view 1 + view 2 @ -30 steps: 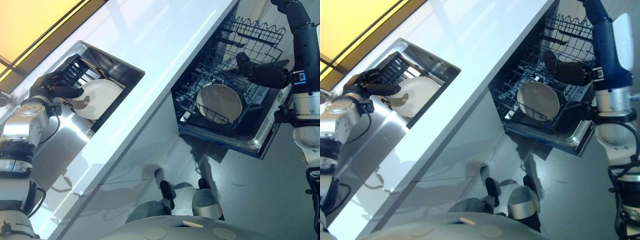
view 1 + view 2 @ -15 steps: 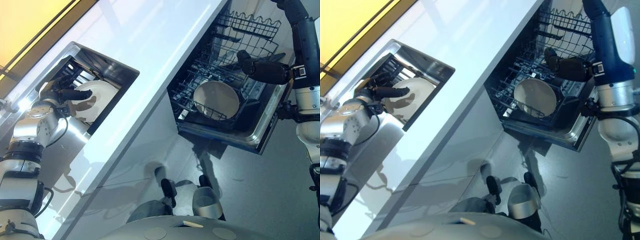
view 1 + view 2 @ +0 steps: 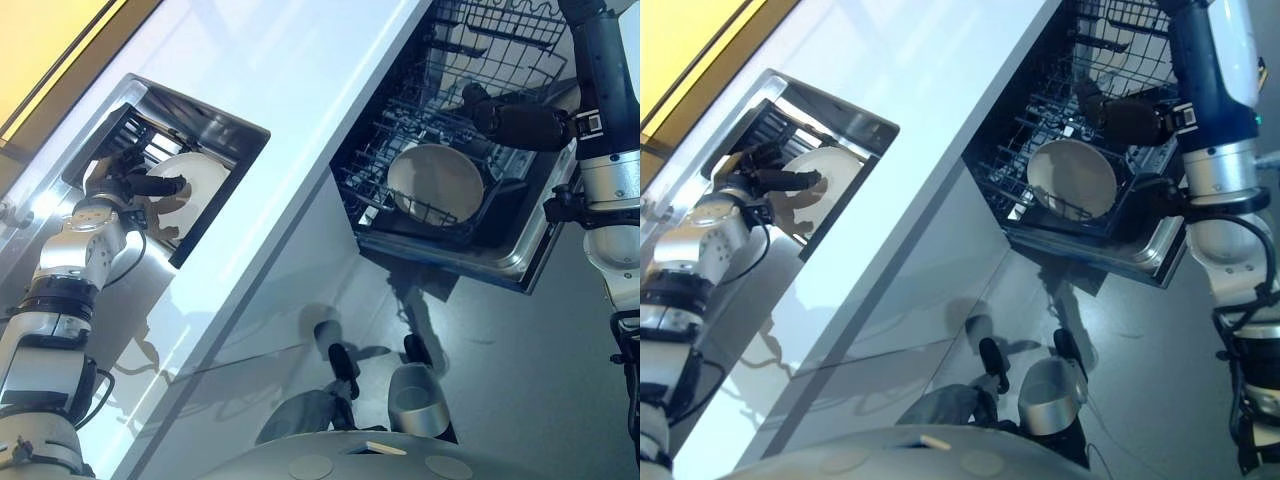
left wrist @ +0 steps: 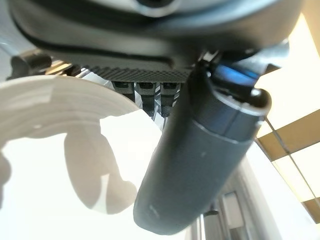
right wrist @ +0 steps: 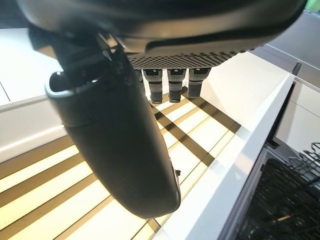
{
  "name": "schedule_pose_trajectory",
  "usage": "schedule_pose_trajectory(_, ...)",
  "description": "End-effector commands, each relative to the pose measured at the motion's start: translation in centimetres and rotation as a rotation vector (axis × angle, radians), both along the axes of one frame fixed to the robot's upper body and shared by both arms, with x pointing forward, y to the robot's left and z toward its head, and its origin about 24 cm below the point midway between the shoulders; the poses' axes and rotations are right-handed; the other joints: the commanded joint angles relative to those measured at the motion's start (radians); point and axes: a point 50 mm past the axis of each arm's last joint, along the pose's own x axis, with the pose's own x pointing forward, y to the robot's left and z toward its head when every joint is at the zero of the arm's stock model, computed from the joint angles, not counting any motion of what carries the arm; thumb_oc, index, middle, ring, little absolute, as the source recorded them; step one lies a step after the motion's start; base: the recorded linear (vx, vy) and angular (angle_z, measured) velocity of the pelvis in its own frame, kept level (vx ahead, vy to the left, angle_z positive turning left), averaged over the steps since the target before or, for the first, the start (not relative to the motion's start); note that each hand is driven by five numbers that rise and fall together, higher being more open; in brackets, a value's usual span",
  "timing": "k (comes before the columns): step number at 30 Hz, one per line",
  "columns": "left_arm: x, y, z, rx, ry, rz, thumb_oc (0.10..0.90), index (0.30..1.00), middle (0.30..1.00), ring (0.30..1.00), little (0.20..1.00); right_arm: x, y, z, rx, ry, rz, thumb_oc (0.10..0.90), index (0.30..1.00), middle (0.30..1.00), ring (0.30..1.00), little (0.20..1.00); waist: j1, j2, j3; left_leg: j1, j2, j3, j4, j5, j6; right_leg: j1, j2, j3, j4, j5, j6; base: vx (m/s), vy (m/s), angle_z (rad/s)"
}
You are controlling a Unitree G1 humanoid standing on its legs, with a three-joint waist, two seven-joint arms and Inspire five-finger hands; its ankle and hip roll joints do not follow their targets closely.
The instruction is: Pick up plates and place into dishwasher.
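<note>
A white plate (image 3: pixel 200 178) leans in the steel sink (image 3: pixel 222 112), and it lies close under the hand in the left wrist view (image 4: pixel 45 165). My left hand (image 3: pixel 128 183) hovers at the plate's edge, open, its thumb (image 4: pixel 200 165) stretched over the rim and its shadow falling on the plate. A second pale plate (image 3: pixel 436 182) lies tilted back in the lower rack (image 3: pixel 395 120) of the open dishwasher. My right hand (image 3: pixel 512 122) hangs just above and beyond that plate, open and holding nothing.
A black dish rack (image 3: pixel 118 128) sits in the sink behind the plate. The long white counter (image 3: pixel 300 70) runs between sink and dishwasher. An upper wire rack (image 3: pixel 500 20) juts out above the lower one, and the dishwasher door (image 3: pixel 520 255) lies folded down.
The camera has shifted. My left hand has come off the black rack and closer over the sink plate. My right hand stays above the dishwasher rack.
</note>
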Motion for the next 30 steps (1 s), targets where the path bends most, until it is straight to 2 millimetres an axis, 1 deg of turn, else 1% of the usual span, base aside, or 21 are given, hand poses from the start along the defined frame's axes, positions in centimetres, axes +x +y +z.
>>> schedule_pose_trajectory(1, 2.0, -1.0, 4.5, -0.016, -0.164, -0.049, 0.8, 0.9, 0.9, 0.9, 0.9, -2.0, 2.2, 5.0, -0.069, -0.263, 0.103, 0.8, 0.9, 0.9, 0.9, 0.9, -0.007, -0.016, -0.083, -0.013, -0.07, 0.009, 0.102, -0.12, -0.013, -0.15, -0.015, -0.004, 0.049, 0.121, 0.021, -0.04, -0.003, -0.07)
schedule_pose_trajectory(2, 2.1, -1.3, 4.2, -0.025, -0.156, -0.062, 0.8, 0.9, 0.9, 0.9, 0.9, -1.9, 2.3, 5.1, -0.071, -0.263, 0.104, 0.8, 0.9, 0.9, 0.9, 0.9, -0.009, -0.016, -0.08, -0.016, -0.069, 0.012, 0.103, -0.12, -0.014, -0.154, -0.014, -0.002, 0.05, 0.122, 0.022, -0.04, -0.006, -0.04)
schedule_pose_trajectory(3, 2.2, -1.5, 4.0, -0.039, -0.153, -0.074, 0.679, 0.796, 0.796, 0.796, 0.779, -1.9, 2.4, 5.1, -0.072, -0.264, 0.107, 0.8, 0.9, 0.9, 0.9, 0.9, -0.011, -0.016, -0.077, -0.019, -0.069, 0.014, 0.103, -0.119, -0.014, -0.158, -0.013, 0.0, 0.05, 0.122, 0.022, -0.04, -0.009, -0.01)
schedule_pose_trajectory(4, 2.4, -1.8, 3.8, -0.048, -0.146, -0.089, 0.536, 0.674, 0.674, 0.674, 0.636, -1.8, 2.5, 5.2, -0.073, -0.264, 0.108, 0.8, 0.9, 0.9, 0.9, 0.9, -0.011, -0.016, -0.073, -0.023, -0.068, 0.016, 0.105, -0.118, -0.013, -0.163, -0.012, 0.0, 0.053, 0.122, 0.022, -0.05, -0.012, -0.01)
schedule_pose_trajectory(6, 2.6, -2.5, 3.3, -0.061, -0.12, -0.132, 0.399, 0.556, 0.556, 0.556, 0.499, -1.8, 2.7, 5.3, -0.076, -0.271, 0.114, 0.8, 0.9, 0.9, 0.9, 0.9, -0.015, -0.016, -0.063, -0.033, -0.067, 0.02, 0.107, -0.117, -0.014, -0.173, -0.011, 0.004, 0.054, 0.124, 0.022, -0.07, -0.016, -0.07)
schedule_pose_trajectory(7, 2.7, -2.8, 3.2, -0.063, -0.113, -0.148, 0.383, 0.542, 0.542, 0.542, 0.483, -1.7, 2.8, 5.4, -0.075, -0.274, 0.116, 0.8, 0.9, 0.9, 0.9, 0.9, -0.015, -0.016, -0.057, -0.038, -0.066, 0.022, 0.109, -0.115, -0.014, -0.177, -0.011, 0.005, 0.054, 0.125, 0.022, -0.08, -0.022, -0.07)
schedule_pose_trajectory(9, 2.9, -3.3, 3.1, -0.068, -0.108, -0.177, 0.32, 0.488, 0.488, 0.488, 0.42, -1.6, 3.0, 5.4, -0.075, -0.28, 0.118, 0.8, 0.9, 0.9, 0.9, 0.9, -0.015, -0.018, -0.051, -0.042, -0.066, 0.024, 0.107, -0.114, -0.014, -0.181, -0.009, 0.005, 0.052, 0.126, 0.022, -0.07, -0.026, -0.05)
schedule_pose_trajectory(10, 3.0, -3.6, 3.0, -0.071, -0.101, -0.196, 0.215, 0.399, 0.399, 0.399, 0.315, -1.6, 3.1, 5.4, -0.075, -0.281, 0.118, 0.8, 0.9, 0.9, 0.9, 0.9, -0.016, -0.018, -0.048, -0.043, -0.065, 0.026, 0.106, -0.114, -0.014, -0.182, -0.009, 0.004, 0.051, 0.127, 0.023, -0.06, -0.032, -0.06)
schedule_pose_trajectory(12, 3.1, -4.1, 2.9, -0.073, -0.092, -0.229, 0.182, 0.371, 0.371, 0.371, 0.282, -1.6, 3.1, 5.3, -0.07, -0.282, 0.121, 0.8, 0.9, 0.9, 0.9, 0.9, -0.017, -0.021, -0.046, -0.044, -0.064, 0.027, 0.106, -0.115, -0.014, -0.18, -0.009, 0.004, 0.048, 0.127, 0.025, -0.04, -0.039, -0.1)
schedule_pose_trajectory(13, 3.1, -4.2, 2.9, -0.078, -0.092, -0.244, 0.147, 0.34, 0.34, 0.34, 0.247, -1.6, 3.1, 5.3, -0.068, -0.283, 0.122, 0.8, 0.9, 0.9, 0.9, 0.9, -0.017, -0.022, -0.045, -0.043, -0.064, 0.027, 0.106, -0.116, -0.015, -0.179, -0.009, 0.002, 0.047, 0.127, 0.025, -0.04, -0.043, -0.11)
schedule_pose_trajectory(15, 3.2, -4.6, 2.9, -0.083, -0.085, -0.28, 0.149, 0.342, 0.342, 0.342, 0.249, -1.6, 3.0, 5.1, -0.059, -0.28, 0.124, 0.8, 0.9, 0.9, 0.9, 0.9, -0.017, -0.024, -0.043, -0.042, -0.062, 0.029, 0.105, -0.117, -0.015, -0.176, -0.009, -0.001, 0.044, 0.127, 0.026, -0.04, -0.045, -0.03)
schedule_pose_trajectory(18, 3.2, -5.2, 2.9, -0.088, -0.072, -0.335, 0.13, 0.326, 0.326, 0.326, 0.23, -1.6, 2.9, 4.7, -0.048, -0.268, 0.128, 0.8, 0.9, 0.9, 0.9, 0.9, -0.015, -0.026, -0.046, -0.032, -0.061, 0.029, 0.103, -0.12, -0.015, -0.161, -0.01, -0.009, 0.037, 0.125, 0.027, -0.02, -0.048, -0.04)
schedule_pose_trajectory(19, 3.1, -5.2, 2.8, -0.085, -0.066, -0.345, 0.1, 0.3, 0.3, 0.3, 0.2, -1.6, 2.8, 4.5, -0.041, -0.262, 0.129, 0.8, 0.9, 0.9, 0.9, 0.9, -0.014, -0.027, -0.048, -0.029, -0.061, 0.027, 0.102, -0.12, -0.015, -0.154, -0.012, -0.012, 0.034, 0.125, 0.027, 0.0, -0.046, -0.03)
schedule_pose_trajectory(23, 2.9, -4.9, 2.8, -0.036, -0.041, -0.343, 0.1, 0.3, 0.3, 0.3, 0.2, -1.6, 2.6, 4.4, -0.025, -0.254, 0.132, 0.8, 0.9, 0.9, 0.9, 0.9, -0.007, -0.029, -0.056, -0.019, -0.06, 0.021, 0.098, -0.121, -0.016, -0.139, -0.012, -0.021, 0.026, 0.122, 0.028, -0.01, -0.046, 0.07)
schedule_pose_trajectory(30, 2.5, -4.1, 3.2, 0.01, -0.043, -0.347, 0.1, 0.3, 0.3, 0.3, 0.2, -1.8, 2.2, 3.8, 0.0, -0.234, 0.138, 0.8, 0.9, 0.9, 0.9, 0.9, 0.009, -0.032, -0.082, 0.006, -0.06, 0.003, 0.084, -0.123, -0.015, -0.098, -0.009, -0.04, 0.005, 0.111, 0.029, -0.02, -0.055, 0.06)
